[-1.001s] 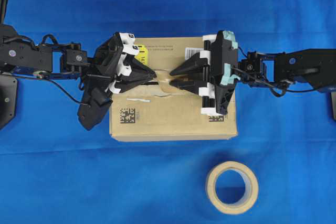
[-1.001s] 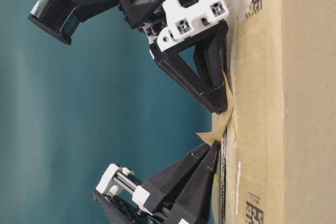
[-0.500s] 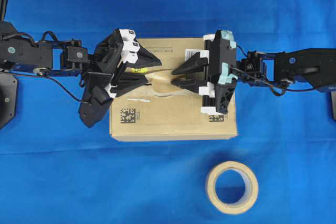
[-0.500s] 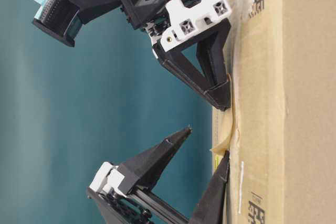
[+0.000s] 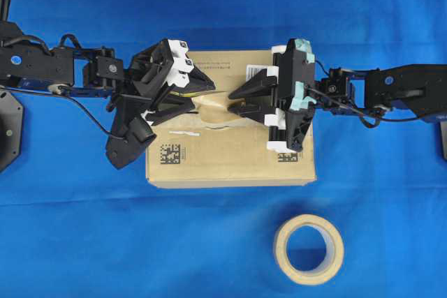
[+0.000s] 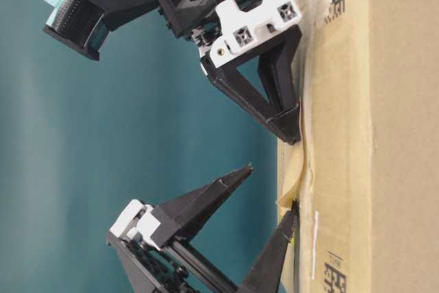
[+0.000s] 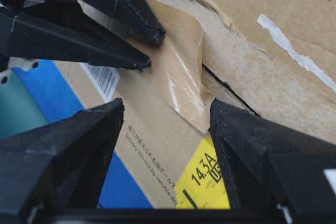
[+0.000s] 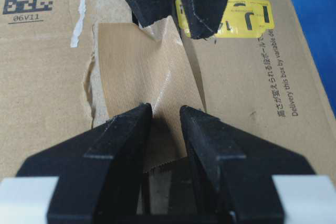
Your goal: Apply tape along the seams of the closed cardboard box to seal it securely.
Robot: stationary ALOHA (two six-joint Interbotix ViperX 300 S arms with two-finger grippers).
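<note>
Tan paper tape [image 8: 144, 85] lay across the seams [image 7: 231, 94] mid-top of the cardboard box [image 5: 230, 158], wrinkled, its 9 o'clock end lifted. Looked thin, floppy, sticky: best held by an edge. Right gripper [image 8: 165, 124] was open over its 3 o'clock end; left gripper [image 7: 165, 121] stood apart, holding nothing.

Blue cloth [image 5: 84, 228] covers tabletop, faintly creased; plain teal backdrop [image 6: 103, 169] behind.

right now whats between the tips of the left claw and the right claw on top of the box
The tape spans that gap, lying wrinkled over the seams of the cardboard box. The right wrist view shows it best, running from the right claw to the left claw.
</note>
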